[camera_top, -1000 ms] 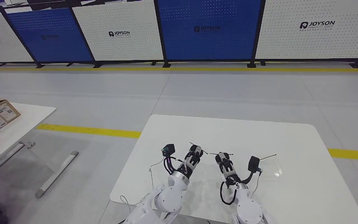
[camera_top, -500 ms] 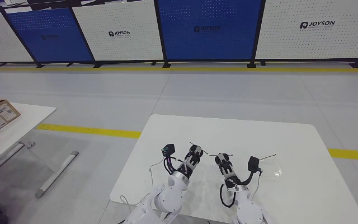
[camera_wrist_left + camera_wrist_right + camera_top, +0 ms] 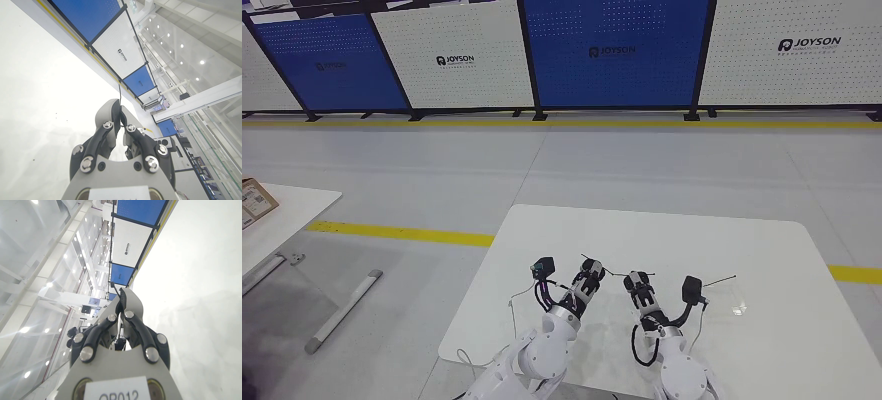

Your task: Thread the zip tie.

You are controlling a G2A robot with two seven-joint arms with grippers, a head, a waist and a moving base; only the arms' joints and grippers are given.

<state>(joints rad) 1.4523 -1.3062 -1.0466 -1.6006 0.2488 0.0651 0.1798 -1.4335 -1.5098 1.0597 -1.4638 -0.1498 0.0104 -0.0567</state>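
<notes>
Above table (image 3: 742, 250), perhaps two zip ties (image 3: 119, 94)

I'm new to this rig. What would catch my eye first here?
The left claw and right claw sit close together over the white table. The left is shut on a thin black tail that pokes past its tips. The right is shut just behind a small square head.

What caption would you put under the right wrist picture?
The right gripper pinches a black zip tie, whose square head pokes out, over the white table.
</notes>
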